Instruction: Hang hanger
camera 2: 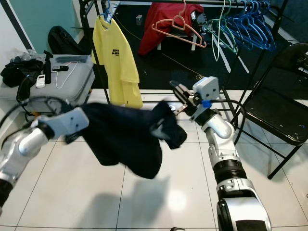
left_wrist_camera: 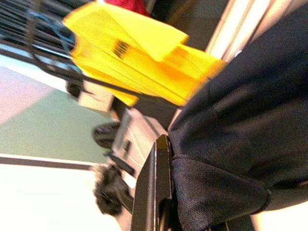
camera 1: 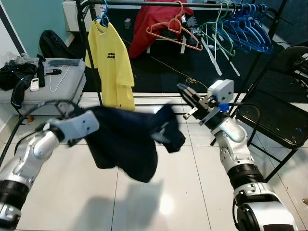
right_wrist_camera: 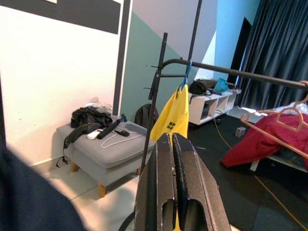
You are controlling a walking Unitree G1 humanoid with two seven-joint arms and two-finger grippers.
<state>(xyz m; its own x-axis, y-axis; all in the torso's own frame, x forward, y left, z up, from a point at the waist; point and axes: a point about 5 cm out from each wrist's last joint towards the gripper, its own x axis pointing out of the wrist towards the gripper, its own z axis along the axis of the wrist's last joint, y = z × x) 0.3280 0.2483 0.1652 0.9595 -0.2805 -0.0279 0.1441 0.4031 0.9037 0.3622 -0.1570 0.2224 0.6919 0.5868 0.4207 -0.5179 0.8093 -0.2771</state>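
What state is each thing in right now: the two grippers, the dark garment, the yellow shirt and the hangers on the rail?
Left gripper: shut on the dark garment, holding it up off the floor.
Right gripper: shut, empty, beside the garment.
Dark garment: hanging loose and bunched, not on the rail.
Yellow shirt: hung on the rail by a blue hanger.
Pink hanger: on the rail, bare.
Blue hangers: on the rail, bare, bunched together.

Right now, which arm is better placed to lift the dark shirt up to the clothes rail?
Left, probably. The left hand already grips the dark shirt, which drapes from it. The right hand is shut on nothing, beside the shirt's far edge, below the rail.
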